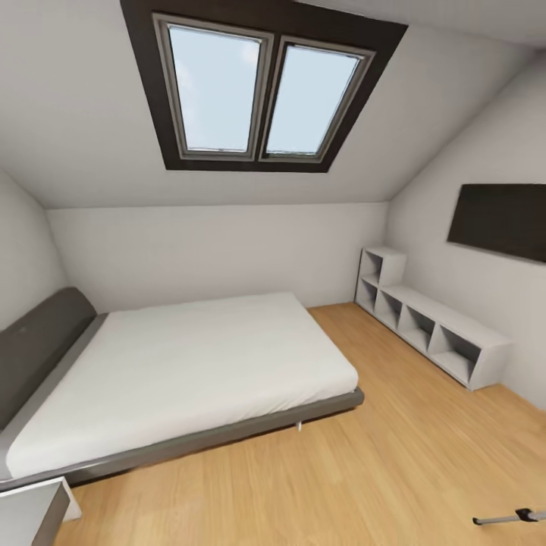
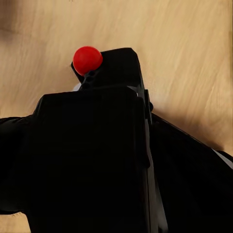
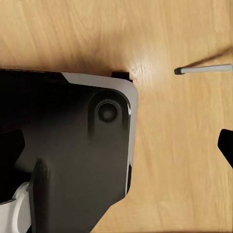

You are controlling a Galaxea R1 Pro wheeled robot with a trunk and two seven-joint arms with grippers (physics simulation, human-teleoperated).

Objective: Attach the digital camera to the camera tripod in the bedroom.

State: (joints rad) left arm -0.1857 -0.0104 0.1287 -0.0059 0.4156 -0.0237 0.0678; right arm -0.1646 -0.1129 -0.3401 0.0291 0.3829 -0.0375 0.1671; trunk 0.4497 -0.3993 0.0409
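Left gripper [image 2: 97, 160]: seen in the left wrist view as a dark mass closed around the digital camera [image 2: 114, 73], whose black body and red dot sit just above the wood floor [image 2: 184, 53]. Finger spacing cannot be read directly; the camera fills the space between them.

Right gripper [image 3: 73, 160]: a black and silver housing lies over the floor in the right wrist view; whether the jaws are apart cannot be told.

Camera tripod [image 1: 509, 518]: one silver leg with a black joint lies at the lower right edge of the head view, on the bedroom floor, well apart from the bed [image 1: 182, 364]. A white shelf unit [image 1: 432, 326] stands along the right wall under the dark wall-mounted panel
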